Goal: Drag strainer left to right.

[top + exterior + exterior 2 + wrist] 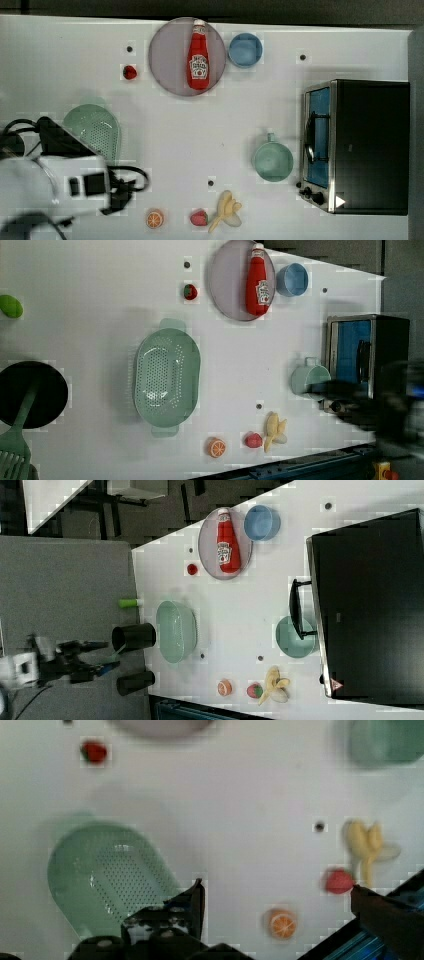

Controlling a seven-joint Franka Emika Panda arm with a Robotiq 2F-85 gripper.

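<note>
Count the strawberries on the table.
2. One strawberry lies beside the plate on the top view's left; the other strawberry sits between the orange slice and banana.

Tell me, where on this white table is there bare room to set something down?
The widest bare patch lies between the pale mint-green perforated plastic strainer and the round teal-green mug. It is crowded around the red ketchup bottle and the peeled banana.
</note>
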